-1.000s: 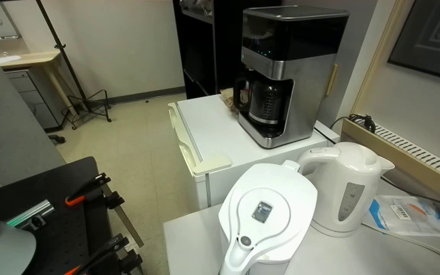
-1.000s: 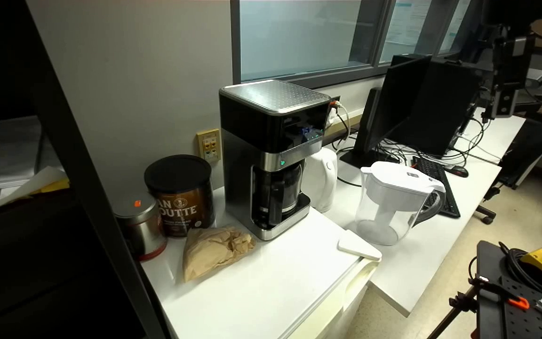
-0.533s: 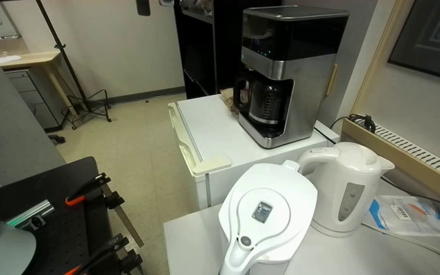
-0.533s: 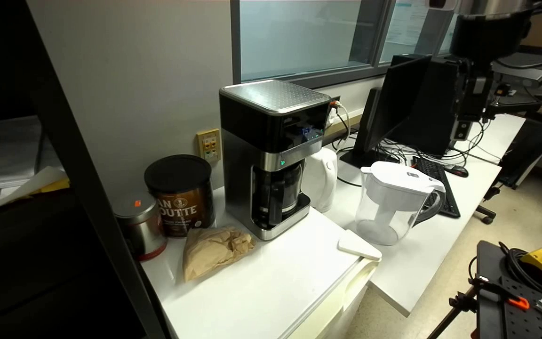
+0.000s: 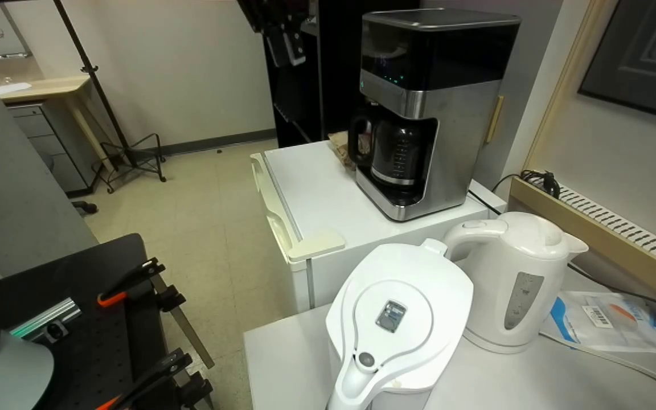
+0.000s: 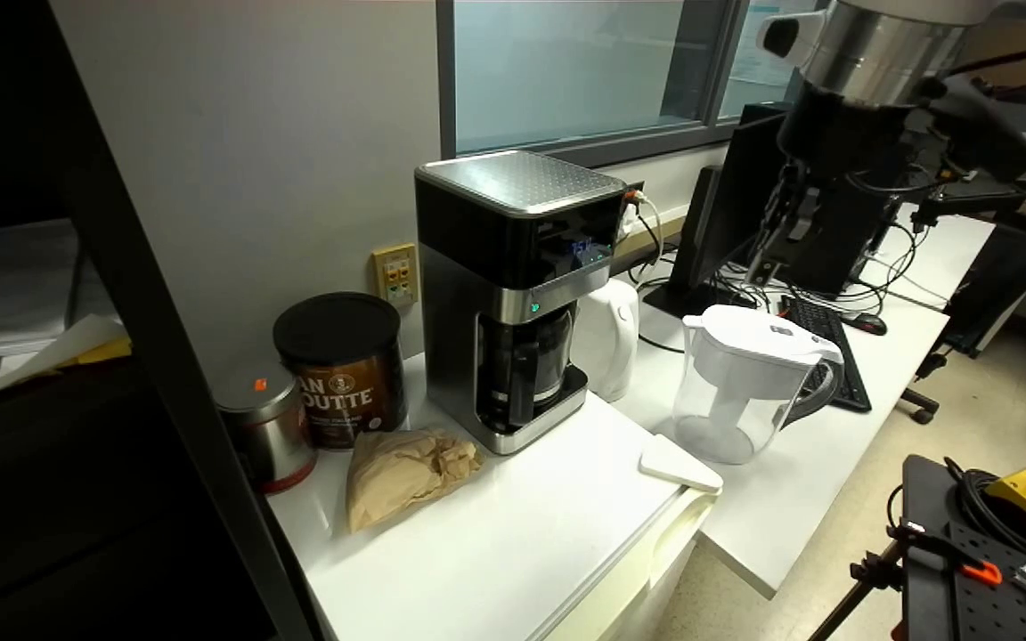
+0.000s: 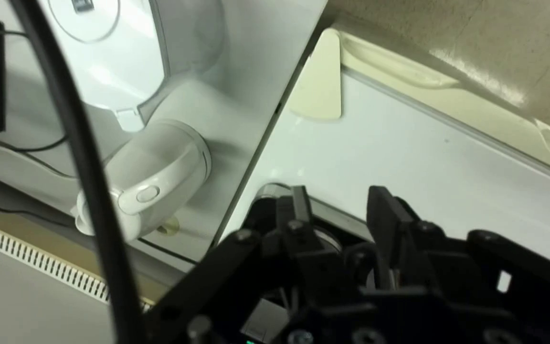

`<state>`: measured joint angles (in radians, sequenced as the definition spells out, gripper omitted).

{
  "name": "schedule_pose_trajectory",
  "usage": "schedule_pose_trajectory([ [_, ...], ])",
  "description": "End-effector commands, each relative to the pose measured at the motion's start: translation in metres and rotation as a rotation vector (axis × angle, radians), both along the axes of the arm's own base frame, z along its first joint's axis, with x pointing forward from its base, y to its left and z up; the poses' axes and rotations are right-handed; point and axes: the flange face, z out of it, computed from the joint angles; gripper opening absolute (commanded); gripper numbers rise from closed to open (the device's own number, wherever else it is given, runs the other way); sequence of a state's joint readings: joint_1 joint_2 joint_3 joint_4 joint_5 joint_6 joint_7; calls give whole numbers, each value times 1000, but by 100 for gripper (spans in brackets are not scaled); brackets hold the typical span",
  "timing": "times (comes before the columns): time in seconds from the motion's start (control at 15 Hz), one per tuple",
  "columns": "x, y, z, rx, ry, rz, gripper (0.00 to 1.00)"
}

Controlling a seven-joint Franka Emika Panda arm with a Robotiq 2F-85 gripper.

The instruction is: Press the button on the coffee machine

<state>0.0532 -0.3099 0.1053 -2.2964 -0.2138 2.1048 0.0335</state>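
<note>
The coffee machine, black on top with silver metal, stands on a white fridge in both exterior views [image 5: 447, 114] [image 6: 468, 267]. A green-lit button [image 6: 534, 307] shows on its silver front band, and small lights [image 6: 591, 256] glow on the dark panel above. My gripper [image 5: 291, 54] hangs in front of the machine, apart from it, pointing down at a slant. In the wrist view the gripper [image 7: 338, 193] is open part way, with a gap and nothing held between its fingers. Behind them shows the machine's base edge [image 7: 339, 214]; the gripper body hides much of the machine.
A white filter jug [image 6: 736, 383] and white kettle [image 5: 516, 285] stand beside the machine. A paper bag [image 6: 411, 476] and coffee tin [image 6: 344, 374] sit on its far side. Monitors [image 6: 753, 196] stand behind the arm. A dark cable [image 7: 79, 143] crosses the wrist view.
The arm has come toward the coffee machine and lower. The gripper has entered from the top in an exterior view and has tilted. Machine, jug and kettle have stayed put.
</note>
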Motion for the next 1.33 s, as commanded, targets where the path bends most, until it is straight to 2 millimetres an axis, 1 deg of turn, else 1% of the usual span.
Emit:
schedule_pose_trajectory([
  [0.0, 14, -1, -16, 18, -126, 39, 6],
  [0.07, 18, -1, -19, 25, -176, 41, 0],
  [0.33, 40, -5, -33, 20, -267, 28, 0],
  [0.67, 63, -14, -49, -22, -275, -37, 0],
  [1.27, 103, -12, -57, -15, -297, -86, 0],
])
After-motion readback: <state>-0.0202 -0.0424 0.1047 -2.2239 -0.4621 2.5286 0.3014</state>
